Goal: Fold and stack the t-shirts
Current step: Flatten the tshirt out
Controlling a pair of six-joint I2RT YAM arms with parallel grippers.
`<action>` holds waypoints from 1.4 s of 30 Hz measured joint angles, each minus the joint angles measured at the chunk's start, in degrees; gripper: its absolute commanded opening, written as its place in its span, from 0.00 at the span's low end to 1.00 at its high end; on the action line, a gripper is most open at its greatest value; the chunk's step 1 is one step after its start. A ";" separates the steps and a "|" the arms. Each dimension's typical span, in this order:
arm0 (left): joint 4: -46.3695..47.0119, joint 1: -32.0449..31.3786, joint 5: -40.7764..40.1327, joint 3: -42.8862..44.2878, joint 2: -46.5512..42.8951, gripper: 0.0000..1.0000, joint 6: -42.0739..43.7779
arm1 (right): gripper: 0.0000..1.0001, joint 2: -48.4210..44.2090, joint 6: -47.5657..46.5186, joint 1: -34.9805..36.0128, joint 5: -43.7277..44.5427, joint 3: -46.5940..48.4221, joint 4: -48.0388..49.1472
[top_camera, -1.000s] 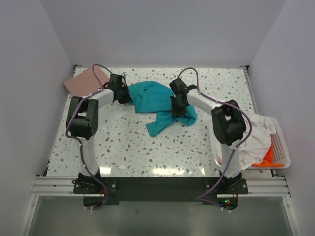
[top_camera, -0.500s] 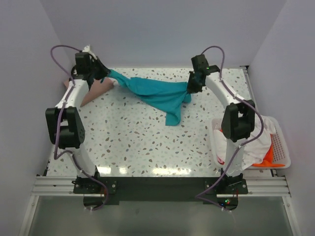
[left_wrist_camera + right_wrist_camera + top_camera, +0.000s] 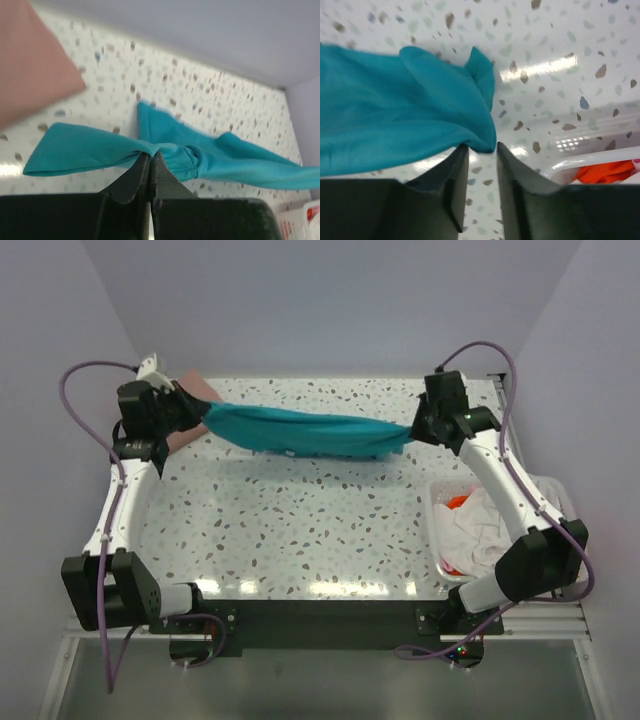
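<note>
**Top external view: teal t-shirt (image 3: 300, 430) strung between two clamped grippers**

Stretched as a long, bunched band across the far part of the table (image 3: 300, 530), running from near the far left corner to near the far right corner. Pinched at its left end by the left gripper (image 3: 190, 410) and at its right end by the right gripper (image 3: 418, 430), sagging slightly in the middle.

From the left wrist: fingers of the left gripper (image 3: 150, 162) pressed together with no gap, gathering the teal cloth (image 3: 225, 160) into a knot of folds right at the tips. Fanning out to both sides from that pinch, with the longer part trailing off to the right over the speckled surface.

From the right wrist: fingers of the right gripper (image 3: 482, 150) set a little apart, with a rolled edge of the teal cloth (image 3: 395, 105) filling the space at their tips and held there. Spreading away to the left of the fingers in a broad sheet.

Behind the left gripper, at the far left corner, a dusty pink t-shirt (image 3: 200, 392) lying flat, also seen at the left wrist view's upper left (image 3: 30, 65).

At the right edge, a white slotted basket (image 3: 437, 530) holding a crumpled white t-shirt (image 3: 490, 530) and an orange t-shirt (image 3: 457, 502); basket rim (image 3: 590, 157) and orange cloth (image 3: 605, 172) just beside the right fingers in the wrist view.
</note>
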 measured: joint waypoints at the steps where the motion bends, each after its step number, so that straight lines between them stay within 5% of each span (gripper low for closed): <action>1: -0.35 -0.02 1.57 -3.02 0.70 0.00 0.37 | 0.44 0.22 0.50 -0.07 -0.02 -2.75 -0.17; 3: -2.03 -0.02 4.39 -8.41 4.94 0.00 1.51 | 0.55 1.14 1.40 -0.04 -0.59 -7.98 -0.42; 9: -11.63 -0.02 8.35 -19.67 16.61 0.00 5.35 | 0.58 3.45 2.54 1.55 -3.15 -13.20 -1.92; 17: -13.35 -0.04 10.01 -16.13 16.63 0.00 8.31 | 0.59 11.37 1.44 4.66 -6.60 -1.70 1.88; 27: -14.80 -0.02 10.01 -15.56 14.78 0.00 9.62 | 0.59 32.33 -1.57 14.60 -12.02 14.56 7.82; 42: -16.87 -0.02 9.94 -17.18 11.58 0.00 10.69 | 0.60 49.22 -1.90 15.65 -16.31 22.27 21.88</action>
